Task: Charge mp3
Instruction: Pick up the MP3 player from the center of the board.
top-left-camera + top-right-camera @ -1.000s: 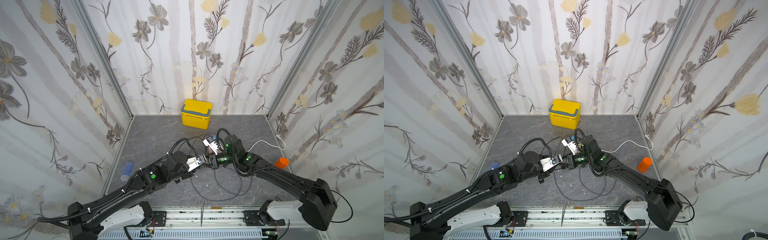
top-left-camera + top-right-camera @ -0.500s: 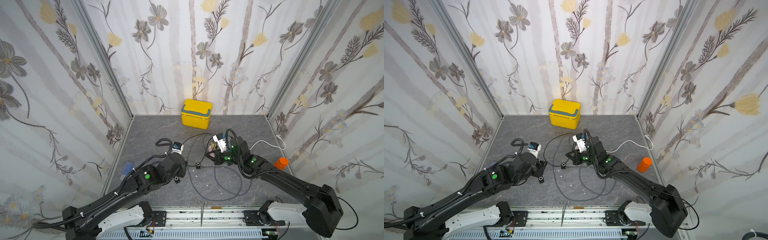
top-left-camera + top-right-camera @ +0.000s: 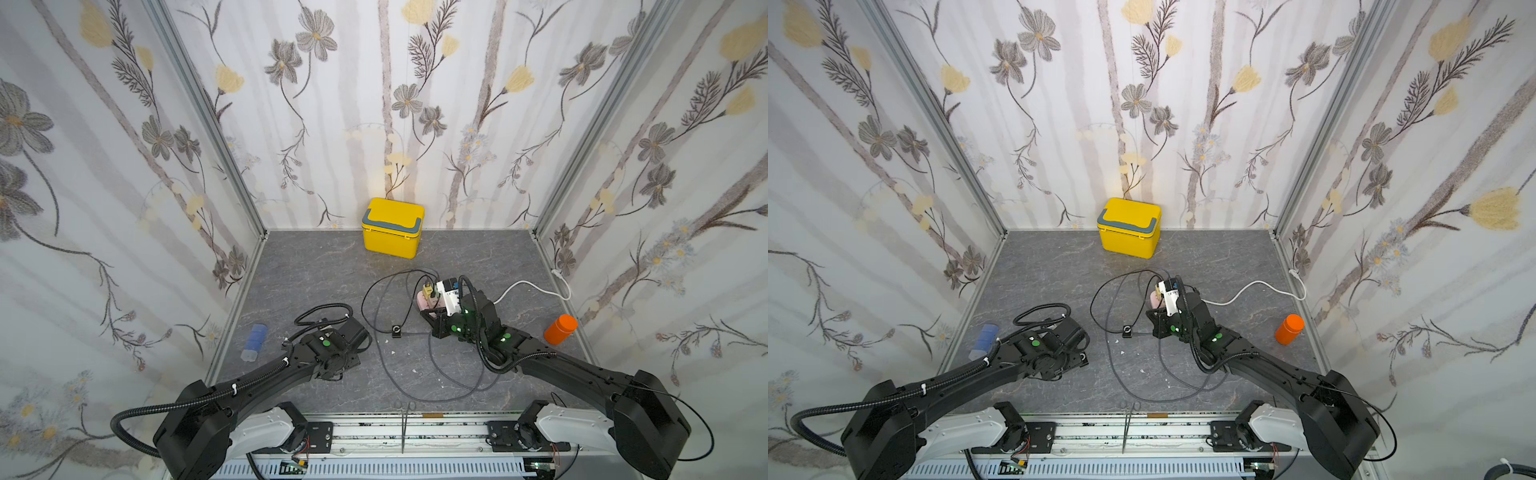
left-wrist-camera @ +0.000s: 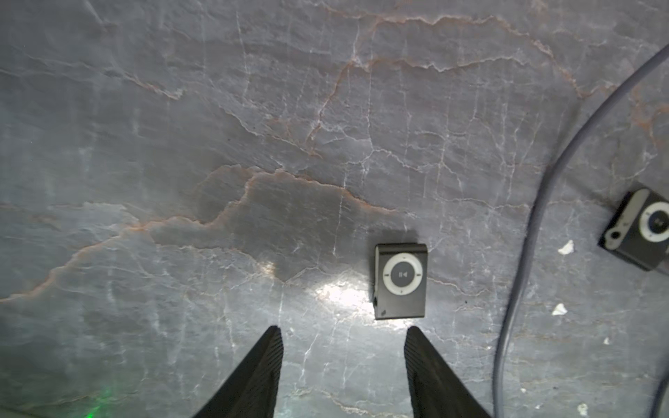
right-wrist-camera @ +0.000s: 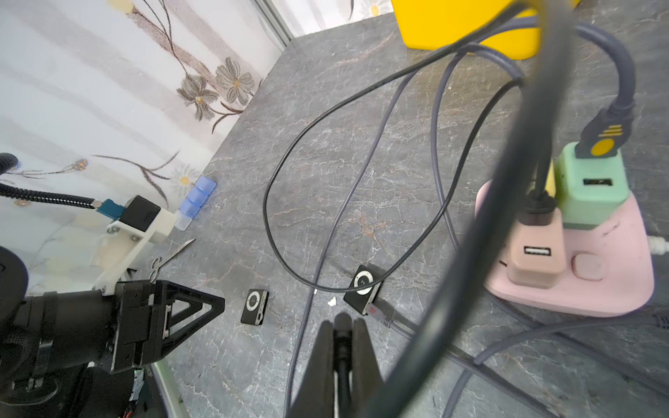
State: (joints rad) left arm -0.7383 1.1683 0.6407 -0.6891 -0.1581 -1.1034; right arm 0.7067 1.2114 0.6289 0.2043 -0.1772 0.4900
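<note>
Mp3 player (image 4: 400,281) flat on bench (image 4: 253,144), just ahead of left pincer (image 4: 344,331), jaws apart, empty. Second player (image 5: 363,284) nearby, grey cable (image 4: 526,253) lying between them. Right pincer (image 5: 342,322) together, close to second player. Pink power strip (image 5: 597,289) near it.

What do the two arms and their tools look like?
Both the left arm and right arm are black with white base housings, green indicator lights and black corrugated cable hoses. The left tool and right tool have black, tapered fingers; each wrist carries a white camera mount.
</note>
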